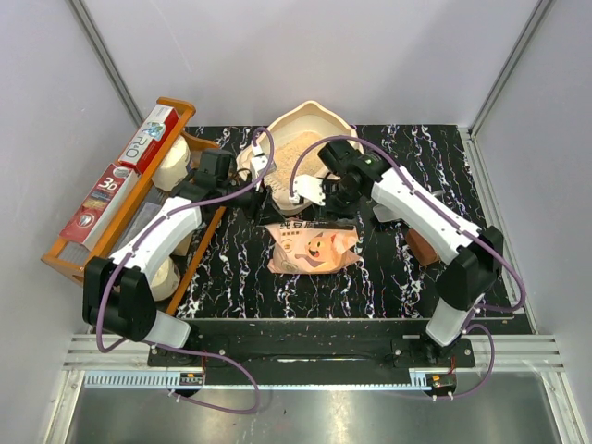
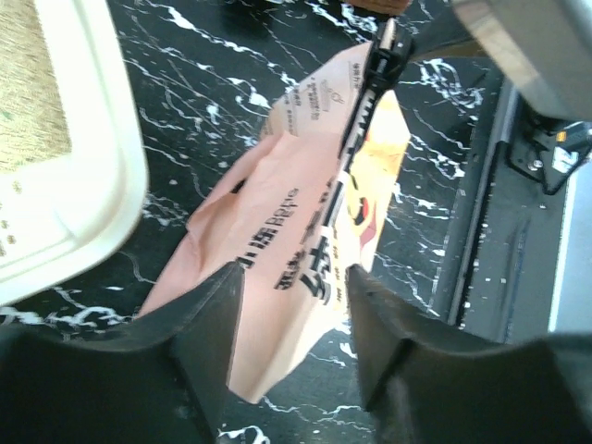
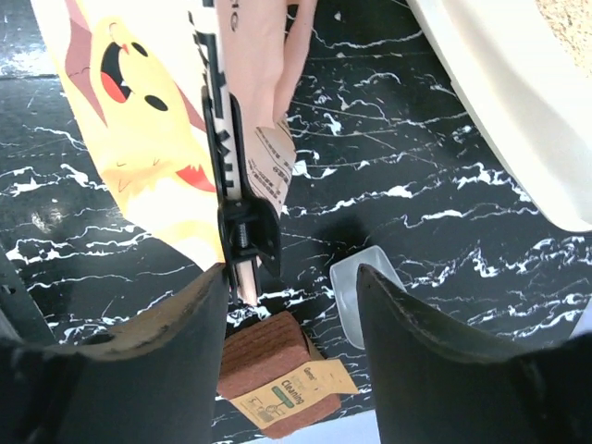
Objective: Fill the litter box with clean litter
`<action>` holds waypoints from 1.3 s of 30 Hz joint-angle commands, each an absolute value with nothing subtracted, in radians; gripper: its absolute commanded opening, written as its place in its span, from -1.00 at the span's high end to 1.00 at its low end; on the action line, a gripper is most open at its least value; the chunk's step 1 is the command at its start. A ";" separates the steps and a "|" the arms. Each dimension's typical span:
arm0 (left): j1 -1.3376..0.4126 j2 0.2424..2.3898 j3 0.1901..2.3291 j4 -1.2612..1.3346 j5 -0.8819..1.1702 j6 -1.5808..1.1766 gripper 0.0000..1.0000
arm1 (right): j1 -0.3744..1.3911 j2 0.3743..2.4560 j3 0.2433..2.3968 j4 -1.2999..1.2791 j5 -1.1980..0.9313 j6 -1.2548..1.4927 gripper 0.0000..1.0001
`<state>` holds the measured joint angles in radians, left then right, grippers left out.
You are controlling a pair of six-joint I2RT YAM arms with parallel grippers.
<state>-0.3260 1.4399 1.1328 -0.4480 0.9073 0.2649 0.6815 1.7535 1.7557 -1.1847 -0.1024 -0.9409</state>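
**Mia:** What sits far to the left of the pink bag (image 1: 313, 248)?

**Tom:** An orange rack (image 1: 174, 104). It stands at the edge of the bench (image 1: 231, 277), well apart from the bag.

**Mia:** Where is the left pincer (image 2: 291, 287)?

**Tom:** Above the bag's left end. Its two fingers are spread apart and hold nothing.

**Mia:** And the litter box (image 1: 310, 111)?

**Tom:** Just behind the bag, on the side away from the arms. It is cream, with a high rim.

**Mia:** Is anything in it?

**Tom:** Yes, sandy litter (image 1: 294, 148) lies inside. I cannot tell how deep it is.

**Mia:** What is that dark thing on the bag?

**Tom:** A long black clip (image 3: 227, 176). It pinches one edge of the bag.

**Mia:** Where is the right pincer (image 3: 291, 277)?

**Tom:** Above the bag's right end, over the tip of the clip. Its fingers are wide apart too, with nothing gripped.

**Mia:** What is to the right of the bag?

**Tom:** A brown block (image 3: 268, 356) with a paper label, near the bag, lying on the bench.
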 commanded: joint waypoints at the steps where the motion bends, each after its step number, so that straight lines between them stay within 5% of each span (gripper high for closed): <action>1: -0.322 1.417 1.210 -0.460 0.819 0.279 -0.19 | 0.684 1.652 1.720 -1.088 -0.015 -0.910 -0.29; 7: -0.321 1.440 1.298 -0.500 0.756 0.296 -0.66 | 0.549 1.647 1.779 -0.991 -0.031 -0.697 -0.99; 8: -0.321 1.442 1.307 -0.505 0.752 0.293 -0.97 | 0.522 1.646 1.790 -0.982 -0.060 -0.640 -0.99; 17: -0.322 1.525 1.393 -0.509 0.614 0.195 -0.98 | 0.344 1.620 1.697 -0.833 -0.003 -0.327 -0.99; 23: -0.321 1.583 1.465 -0.551 0.490 0.055 -0.98 | 0.327 1.608 1.605 -0.698 0.293 -0.080 -0.99; 39: -0.321 1.589 1.450 -0.515 0.331 0.008 -0.98 | 0.327 1.666 1.563 -0.666 0.341 -0.015 -1.00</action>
<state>-0.3252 1.5944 1.4193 -0.5522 0.4141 0.0319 0.3279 1.6547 1.5501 -0.7166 0.2966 -0.0505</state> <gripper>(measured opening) 0.987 0.994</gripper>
